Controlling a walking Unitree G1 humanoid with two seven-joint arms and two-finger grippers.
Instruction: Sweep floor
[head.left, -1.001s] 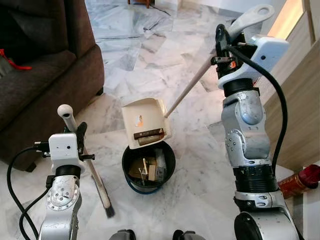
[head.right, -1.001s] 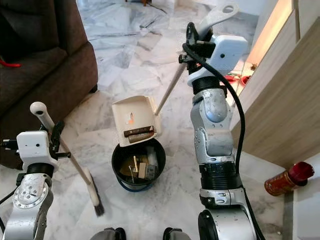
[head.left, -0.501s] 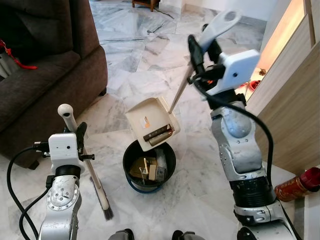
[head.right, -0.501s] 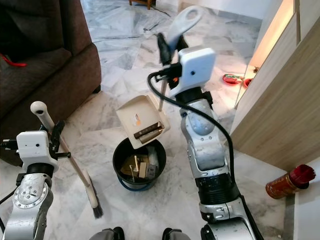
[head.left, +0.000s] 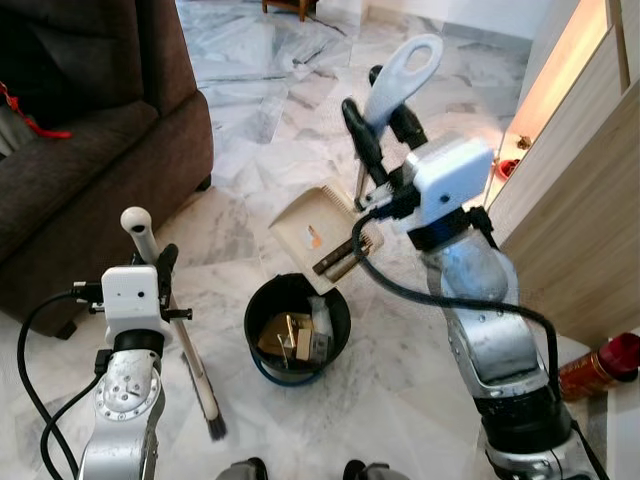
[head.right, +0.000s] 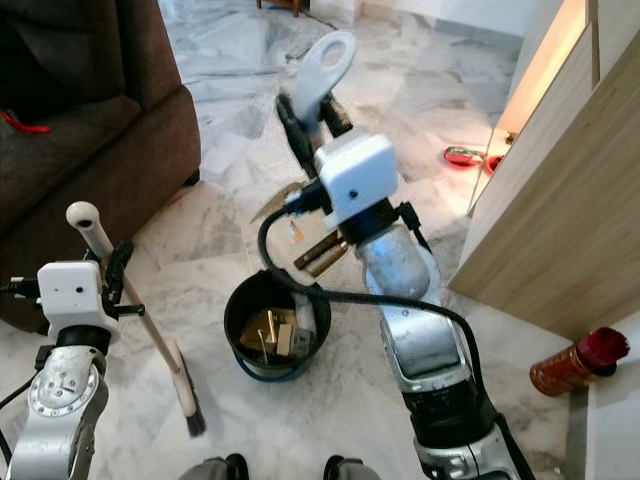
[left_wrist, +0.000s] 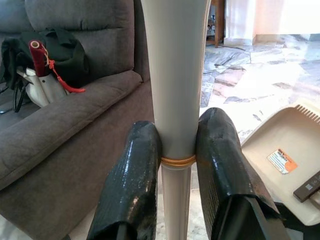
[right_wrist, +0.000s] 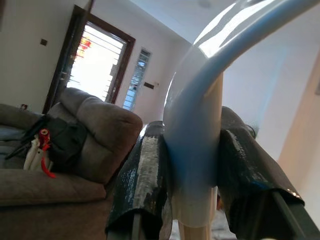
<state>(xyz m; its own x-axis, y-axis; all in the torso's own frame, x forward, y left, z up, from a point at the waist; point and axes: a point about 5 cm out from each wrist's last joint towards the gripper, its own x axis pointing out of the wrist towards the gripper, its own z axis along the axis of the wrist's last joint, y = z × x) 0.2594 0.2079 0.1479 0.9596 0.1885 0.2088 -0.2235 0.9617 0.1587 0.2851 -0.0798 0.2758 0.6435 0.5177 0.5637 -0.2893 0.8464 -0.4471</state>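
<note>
Sweeping looks nearly done — the right gripper (right_wrist: 192, 165), clamped on the dustpan (head.left: 325, 226) handle, tips it over the bucket (head.left: 297, 325), two pieces yet to slide in, while the left gripper (left_wrist: 175, 160) grips the broom (head.left: 176, 330) beside the sofa (head.left: 80, 150)

Grey marble floor (head.left: 260, 120), brown sofa (head.left: 70, 150), wooden cabinet (head.left: 590, 200).

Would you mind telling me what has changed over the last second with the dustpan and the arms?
The right gripper, shut on the dustpan handle, swung toward the robot's left and tilted the pan steeper above the bucket; the debris stayed near its lower edge. The left gripper stayed clamped on the broom, and the bucket kept its place.
</note>
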